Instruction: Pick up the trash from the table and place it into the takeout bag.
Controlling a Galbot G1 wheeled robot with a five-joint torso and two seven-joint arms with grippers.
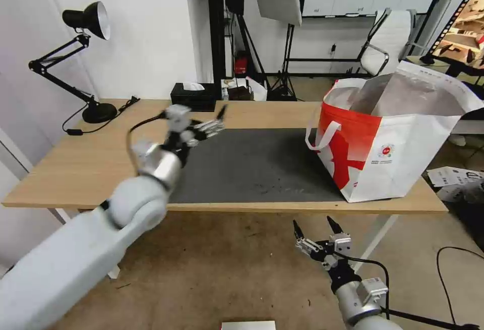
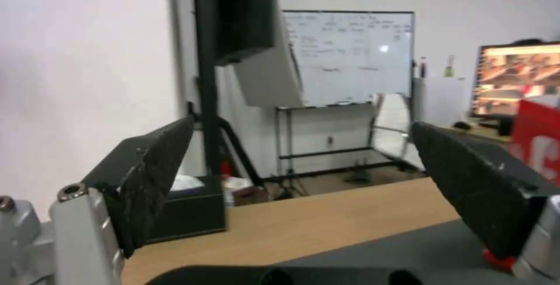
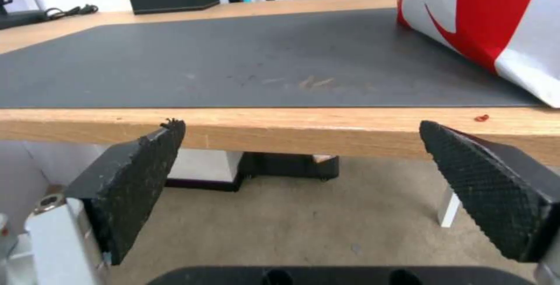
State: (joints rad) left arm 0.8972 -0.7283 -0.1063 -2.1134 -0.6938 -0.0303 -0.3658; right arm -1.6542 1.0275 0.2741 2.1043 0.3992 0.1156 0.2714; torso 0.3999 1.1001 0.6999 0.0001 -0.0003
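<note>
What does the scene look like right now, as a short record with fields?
left end effector: open, raised above the far left part of the dark grey rectangular mat
right end effector: open, low in front of the long light-wood table, below its front edge
large white-and-red takeout bag: upright on the table's right end, mouth open, partly on the mat
mat surface: bare apart from faint smudges
black tissue box: at the far edge

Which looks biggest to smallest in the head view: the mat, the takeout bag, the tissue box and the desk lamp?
1. mat
2. takeout bag, nearly the same as the mat, so that order is unsure
3. desk lamp
4. tissue box, farther back, so it may look smaller than it is
</note>
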